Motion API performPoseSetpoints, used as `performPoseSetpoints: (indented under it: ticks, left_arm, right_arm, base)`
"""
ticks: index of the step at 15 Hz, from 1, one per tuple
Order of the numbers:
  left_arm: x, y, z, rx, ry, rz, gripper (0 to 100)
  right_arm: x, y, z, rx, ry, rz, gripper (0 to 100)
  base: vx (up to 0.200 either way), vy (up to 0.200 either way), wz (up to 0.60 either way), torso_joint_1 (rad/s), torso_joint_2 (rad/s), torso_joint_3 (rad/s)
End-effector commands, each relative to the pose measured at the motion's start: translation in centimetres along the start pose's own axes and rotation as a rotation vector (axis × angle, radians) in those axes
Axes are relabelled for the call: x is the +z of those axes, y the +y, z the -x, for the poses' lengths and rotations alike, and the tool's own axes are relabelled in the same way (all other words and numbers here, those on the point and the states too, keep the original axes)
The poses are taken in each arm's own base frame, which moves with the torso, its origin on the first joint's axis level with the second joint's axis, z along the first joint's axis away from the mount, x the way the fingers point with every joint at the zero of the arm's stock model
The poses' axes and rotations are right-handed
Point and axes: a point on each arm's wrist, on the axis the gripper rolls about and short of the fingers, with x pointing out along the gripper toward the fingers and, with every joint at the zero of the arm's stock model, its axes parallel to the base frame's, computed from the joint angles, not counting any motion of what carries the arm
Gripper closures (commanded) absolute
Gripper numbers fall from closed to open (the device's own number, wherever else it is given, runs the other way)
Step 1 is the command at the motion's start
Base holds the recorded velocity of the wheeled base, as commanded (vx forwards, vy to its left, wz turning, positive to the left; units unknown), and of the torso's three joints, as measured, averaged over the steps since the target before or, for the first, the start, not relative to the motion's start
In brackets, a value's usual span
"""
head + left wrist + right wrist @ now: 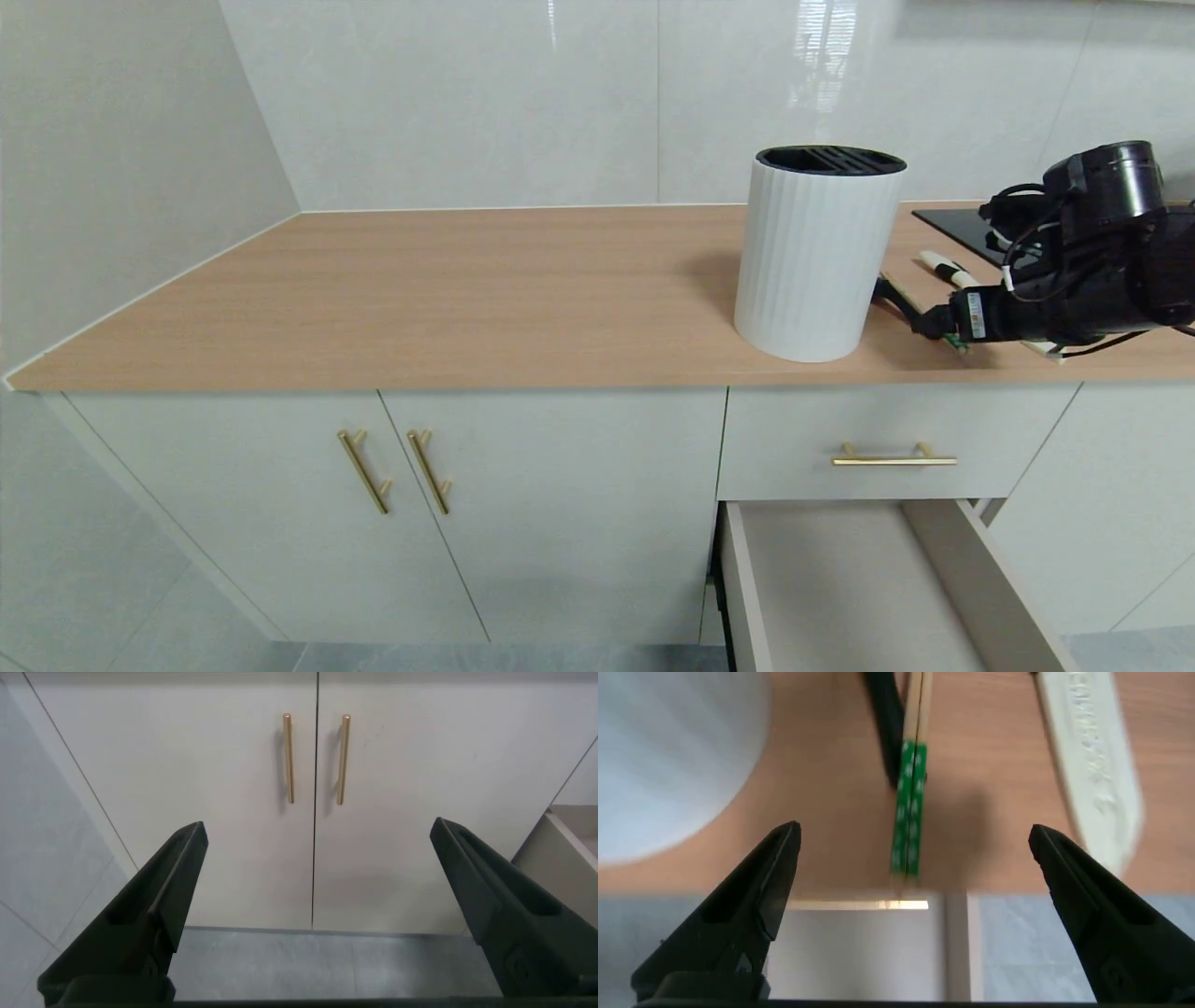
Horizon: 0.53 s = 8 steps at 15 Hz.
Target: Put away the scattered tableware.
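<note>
A pair of wooden chopsticks with green patterned ends [910, 812] lies on the wooden counter [467, 289] near its front edge, just right of the white ribbed utensil holder [812, 252]. My right gripper [915, 840] hangs open directly over the green ends, a finger on each side, not touching. In the head view the right gripper [938, 327] sits low over the chopsticks [954, 343]. A black handle [882, 719] lies beside them and a white-handled utensil [1092, 765] lies farther off. My left gripper [318, 831] is open, facing the cabinet doors.
The lower drawer [840, 588] below the counter stands pulled open and bare inside. A closed drawer with a gold handle [894, 458] is above it. A black cooktop [952, 229] lies at the back right. Double cabinet doors [313, 756] have gold handles.
</note>
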Motion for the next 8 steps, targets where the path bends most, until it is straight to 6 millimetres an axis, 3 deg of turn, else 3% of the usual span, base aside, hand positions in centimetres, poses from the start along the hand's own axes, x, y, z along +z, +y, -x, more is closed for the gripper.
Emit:
performPoseSetpoints:
  ticks: [1,8]
  left_arm:
    - [0.0,0.0,0.0,0.0,0.0,0.0,0]
    - [0.0,0.0,0.0,0.001,0.0,0.0,0]
  right_arm:
    - [-0.73,0.12,-2.11,-0.007,0.042,0.004,0]
    - [-0.61,0.24,-2.88,-0.009,0.022,-0.022,0]
  base:
    - [0.0,0.0,0.0,0.0,0.0,0.0]
    - [0.0,0.0,0.0,0.0,0.0,0.0]
